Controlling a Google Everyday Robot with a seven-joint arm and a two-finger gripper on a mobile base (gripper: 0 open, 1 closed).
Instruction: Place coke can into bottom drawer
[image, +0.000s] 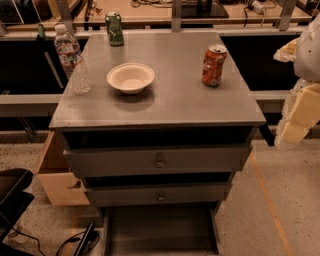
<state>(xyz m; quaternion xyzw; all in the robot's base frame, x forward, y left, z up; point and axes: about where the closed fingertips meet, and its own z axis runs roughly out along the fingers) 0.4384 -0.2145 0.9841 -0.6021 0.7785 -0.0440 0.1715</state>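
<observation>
The coke can (214, 65) is red-orange with a silver top and stands upright on the right side of the grey cabinet top (175, 107). The bottom drawer (160, 232) is pulled out at the foot of the cabinet, showing its flat grey floor with nothing in it. My gripper (296, 120), cream-yellow below a white arm, hangs at the right edge of the view, off the cabinet's right side and higher than the can. It is well apart from the can and holds nothing that I can see.
A white bowl (130, 77) sits mid-top, a clear water bottle (73, 59) at the left edge and a green can (114, 29) at the back. The two upper drawers (159, 161) with round knobs stand slightly ajar. A wooden box (56, 175) and a black object (12, 192) lie on the floor to the left.
</observation>
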